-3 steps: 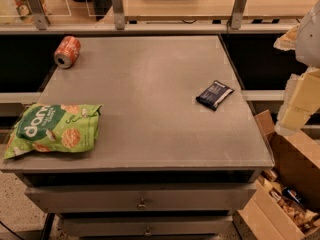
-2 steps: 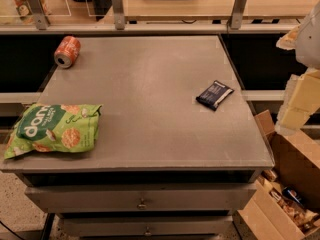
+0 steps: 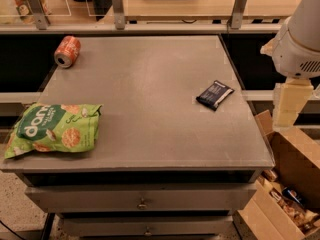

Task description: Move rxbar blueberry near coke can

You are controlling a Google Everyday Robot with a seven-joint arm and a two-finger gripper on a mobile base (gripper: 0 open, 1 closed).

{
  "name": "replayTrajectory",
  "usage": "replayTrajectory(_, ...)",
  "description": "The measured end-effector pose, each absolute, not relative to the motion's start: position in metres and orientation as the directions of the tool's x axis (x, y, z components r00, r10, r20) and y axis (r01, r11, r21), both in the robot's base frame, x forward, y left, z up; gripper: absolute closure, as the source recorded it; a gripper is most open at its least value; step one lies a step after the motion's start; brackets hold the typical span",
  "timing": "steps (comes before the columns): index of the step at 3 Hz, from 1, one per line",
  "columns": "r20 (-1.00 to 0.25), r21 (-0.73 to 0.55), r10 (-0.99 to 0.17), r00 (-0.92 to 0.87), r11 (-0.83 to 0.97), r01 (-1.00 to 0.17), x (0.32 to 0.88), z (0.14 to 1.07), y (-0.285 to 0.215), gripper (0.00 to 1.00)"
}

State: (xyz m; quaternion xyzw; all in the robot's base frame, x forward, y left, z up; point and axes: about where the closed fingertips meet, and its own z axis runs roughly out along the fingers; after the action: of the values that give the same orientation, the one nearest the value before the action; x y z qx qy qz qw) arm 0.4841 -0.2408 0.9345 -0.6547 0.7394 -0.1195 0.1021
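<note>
The rxbar blueberry (image 3: 214, 94), a small dark flat bar, lies on the right part of the grey table top (image 3: 150, 84). The coke can (image 3: 67, 51), orange-red with a silver end, lies on its side at the table's far left corner. The two are far apart. My arm comes in at the right edge, with a white joint (image 3: 300, 49) above. My gripper (image 3: 291, 103) shows as a cream block beside the table's right edge. It is to the right of the bar, apart from it, and holds nothing that I can see.
A big green chip bag (image 3: 55, 129) lies at the table's front left. An open cardboard box (image 3: 285, 189) with items stands on the floor at the right. A wooden counter with metal posts (image 3: 117, 6) runs behind the table. Drawers (image 3: 142, 201) sit below the top.
My arm has come further into view from the right edge. The bar, the can and the chip bag have not moved.
</note>
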Motion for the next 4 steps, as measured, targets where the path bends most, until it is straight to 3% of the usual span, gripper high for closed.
replayTrajectory(2,0.169,-0.279,-0.979,0.118,-0.162,-0.947,0.546,0.889,-0.252,0.00)
replayTrajectory(4,0.179,-0.251,-0.920,0.348,-0.385,-0.888,0.596,0.865,-0.226,0.00)
